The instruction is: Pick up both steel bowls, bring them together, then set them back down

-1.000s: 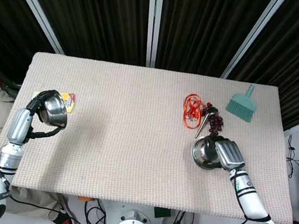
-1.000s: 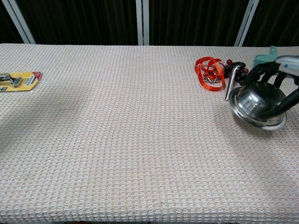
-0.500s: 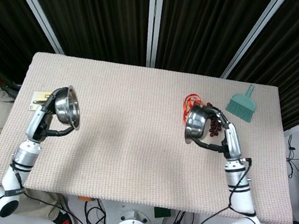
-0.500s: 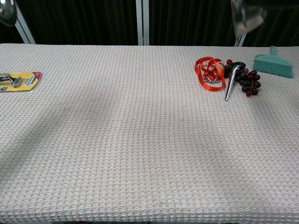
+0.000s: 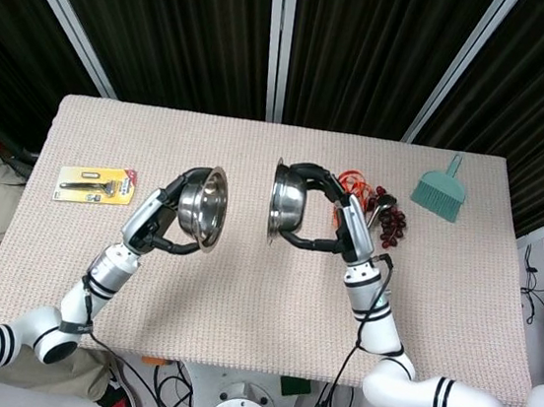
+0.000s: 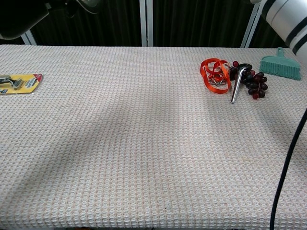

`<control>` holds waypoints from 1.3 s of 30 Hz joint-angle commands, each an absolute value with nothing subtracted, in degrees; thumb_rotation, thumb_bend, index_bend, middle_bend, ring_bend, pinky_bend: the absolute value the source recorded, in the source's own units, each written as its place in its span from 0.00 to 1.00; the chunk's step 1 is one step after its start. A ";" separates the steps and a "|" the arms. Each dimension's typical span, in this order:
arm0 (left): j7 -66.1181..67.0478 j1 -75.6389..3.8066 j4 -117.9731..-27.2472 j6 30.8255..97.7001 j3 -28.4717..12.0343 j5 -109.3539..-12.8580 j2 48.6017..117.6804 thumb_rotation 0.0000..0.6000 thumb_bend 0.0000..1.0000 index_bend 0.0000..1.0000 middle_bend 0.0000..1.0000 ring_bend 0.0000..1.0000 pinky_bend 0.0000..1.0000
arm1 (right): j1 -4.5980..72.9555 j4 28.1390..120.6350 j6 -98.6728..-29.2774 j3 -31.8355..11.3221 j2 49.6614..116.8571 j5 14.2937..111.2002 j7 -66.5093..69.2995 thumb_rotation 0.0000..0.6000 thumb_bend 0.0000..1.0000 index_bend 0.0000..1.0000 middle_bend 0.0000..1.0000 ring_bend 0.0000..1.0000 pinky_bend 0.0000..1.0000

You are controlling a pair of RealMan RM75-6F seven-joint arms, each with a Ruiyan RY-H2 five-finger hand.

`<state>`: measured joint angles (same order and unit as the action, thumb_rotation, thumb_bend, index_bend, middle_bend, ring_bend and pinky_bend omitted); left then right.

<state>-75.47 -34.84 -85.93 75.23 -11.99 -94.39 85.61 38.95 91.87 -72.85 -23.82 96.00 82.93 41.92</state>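
Both steel bowls are lifted well above the table in the head view, tipped on edge with their mouths facing each other. My left hand (image 5: 166, 218) grips the left bowl (image 5: 203, 208). My right hand (image 5: 341, 222) grips the right bowl (image 5: 285, 201). A narrow gap separates the two rims. In the chest view only the underside of my left hand, an edge of its bowl and my right forearm (image 6: 288, 19) show at the top corners; the right bowl and hand are out of that frame.
On the woven table cloth (image 5: 242, 289) lie an orange strap (image 6: 214, 74), dark grapes (image 6: 254, 84), a metal spoon (image 6: 237, 84), a teal brush (image 6: 282, 64) at the right, and a yellow razor pack (image 5: 96, 184) at the left. A black cable (image 6: 287, 167) hangs at the right.
Both hands carried their bowls inward toward the table's middle and higher. The bowls went from far apart to nearly rim to rim.
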 commanded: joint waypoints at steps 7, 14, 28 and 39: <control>-67.91 -38.14 -87.49 73.49 -16.45 -88.39 87.86 1.00 0.35 0.64 0.56 0.47 0.65 | 43.95 88.30 -70.47 -26.69 99.09 81.66 42.98 1.00 0.36 0.72 0.52 0.47 0.62; -62.55 -40.40 -88.53 72.79 -18.70 -85.69 90.57 1.00 0.35 0.64 0.56 0.47 0.65 | 48.08 84.48 -68.00 -27.81 102.25 80.18 43.65 1.00 0.36 0.72 0.52 0.47 0.62; -63.19 -38.05 -88.72 74.85 -18.10 -84.34 88.98 1.00 0.35 0.64 0.56 0.47 0.65 | 44.30 88.11 -73.58 -27.15 98.63 80.93 46.78 1.00 0.36 0.72 0.52 0.47 0.62; -62.73 -41.22 -89.35 73.74 -19.05 -86.16 90.50 1.00 0.35 0.64 0.56 0.47 0.65 | 49.40 84.14 -69.42 -27.70 102.45 79.39 46.07 1.00 0.36 0.72 0.52 0.47 0.62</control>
<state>-62.83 -41.28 -89.21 73.56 -19.01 -86.09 90.68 49.42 84.22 -69.04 -27.71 102.34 79.37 46.30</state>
